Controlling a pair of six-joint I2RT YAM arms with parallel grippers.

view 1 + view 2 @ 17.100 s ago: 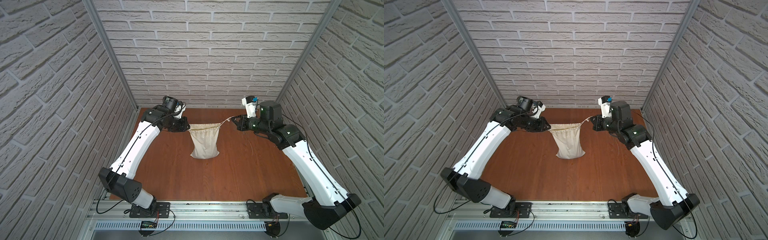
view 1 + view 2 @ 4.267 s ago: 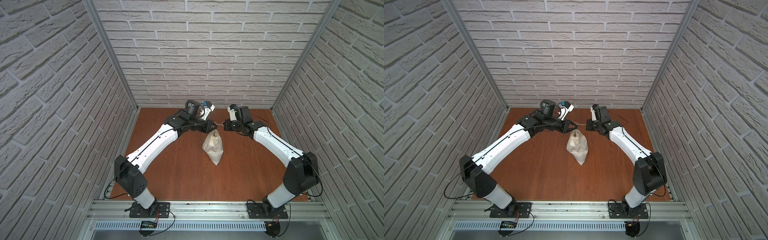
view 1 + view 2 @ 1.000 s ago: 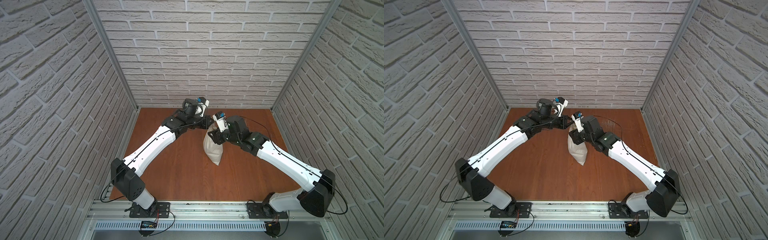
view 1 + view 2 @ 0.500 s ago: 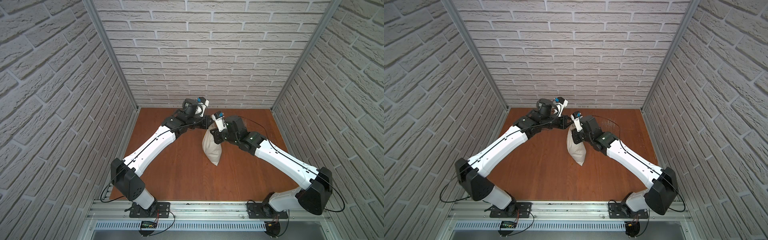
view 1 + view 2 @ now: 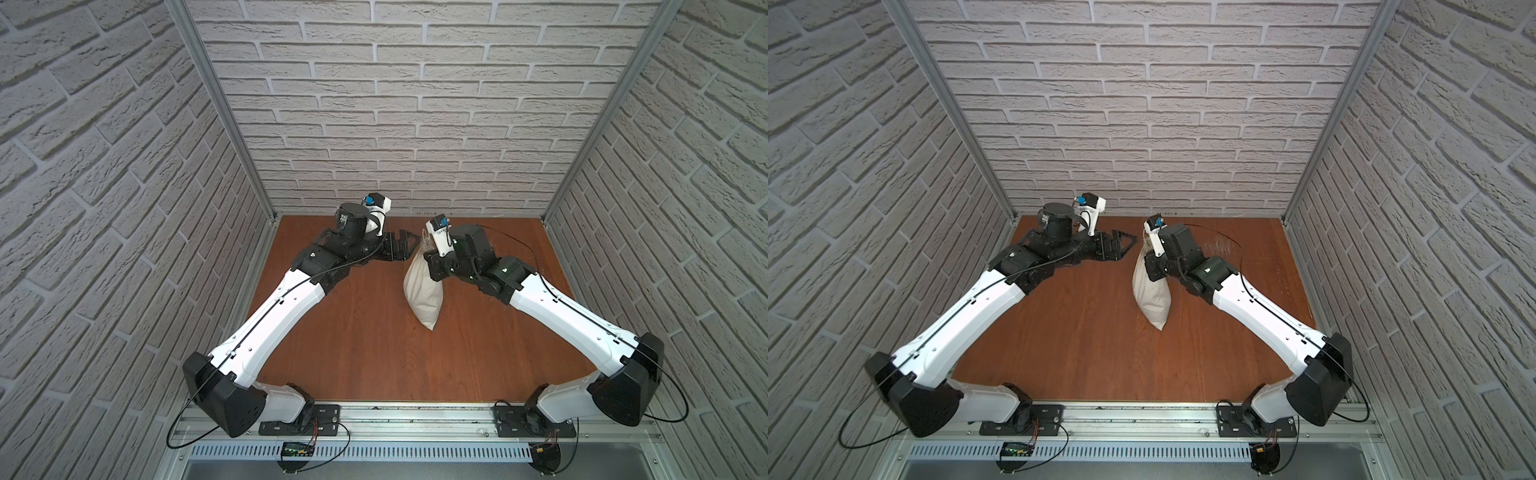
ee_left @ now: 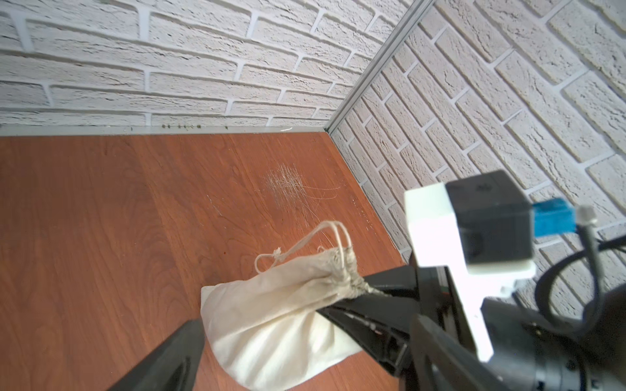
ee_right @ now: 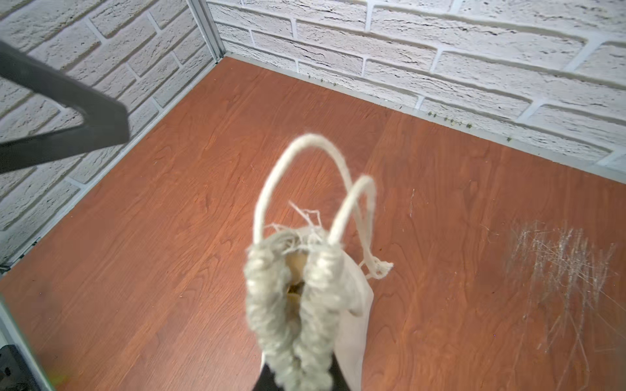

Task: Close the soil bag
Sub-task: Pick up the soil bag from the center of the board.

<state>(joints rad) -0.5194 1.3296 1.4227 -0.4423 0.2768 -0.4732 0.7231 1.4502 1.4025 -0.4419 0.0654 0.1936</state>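
From where I stand, the change in the last second is a handover. The left gripper [image 5: 410, 245] had been clenched by the bag's mouth and has now sprung wide apart, holding nothing and sitting just beside the bag. The right gripper [image 5: 427, 259] came in partly open and has clamped tight on the puckered neck of the soil bag [image 5: 422, 291], which the left wrist view shows pinched between its black fingers. The bag slants down from that grip over the wooden table [image 5: 365, 340], somewhat behind the middle and between the 2 arms. I cannot tell whether its lower corner rests on the wood. In the right wrist view the gathered hem [image 7: 288, 304] is bunched close, with 2 slack loops of cord [image 7: 301, 159] standing free above it, touched by neither gripper. A narrow slit [image 7: 295, 274] still shows something brownish inside. To my eye the drawing-shut is done or nearly so, and the released cord suggests the pull is over, though that slit may want another tug. As for writing, the bag is plain cloth with no print, and I can make out no brand or label anywhere. Any markings on the arms are too small to read.
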